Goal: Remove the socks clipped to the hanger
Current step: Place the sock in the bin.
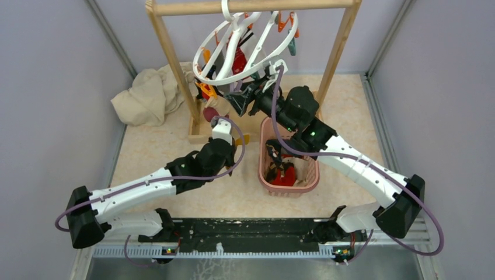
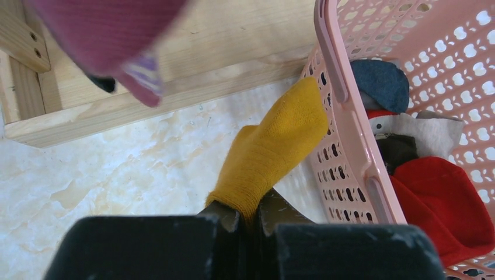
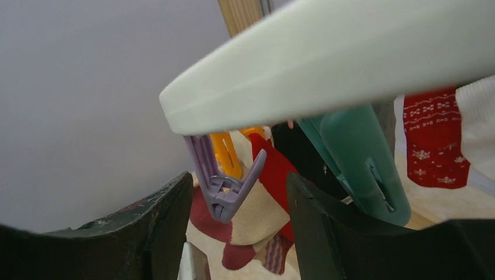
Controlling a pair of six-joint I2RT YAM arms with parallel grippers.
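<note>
The white ring hanger (image 1: 245, 46) hangs tilted from the wooden rack, with orange, teal and purple clips. A red sock (image 1: 238, 61) and a maroon-and-cream sock (image 1: 213, 108) hang from it. My left gripper (image 2: 251, 219) is shut on the cuff of a mustard yellow sock (image 2: 274, 151), low beside the pink basket's wall. My right gripper (image 3: 239, 221) is open just under the ring (image 3: 327, 64), its fingers either side of an empty purple clip (image 3: 225, 186). A teal clip (image 3: 362, 163) hangs to the right of that clip. A red sock with white pattern (image 3: 435, 134) hangs behind.
The pink lattice basket (image 2: 350, 146) holds a red sock (image 2: 443, 198), a blue-grey one (image 2: 382, 81) and a white one (image 2: 426, 131). The wooden rack's base beam (image 2: 175, 87) lies just beyond the mustard sock. A beige cloth bundle (image 1: 149, 96) lies at the back left.
</note>
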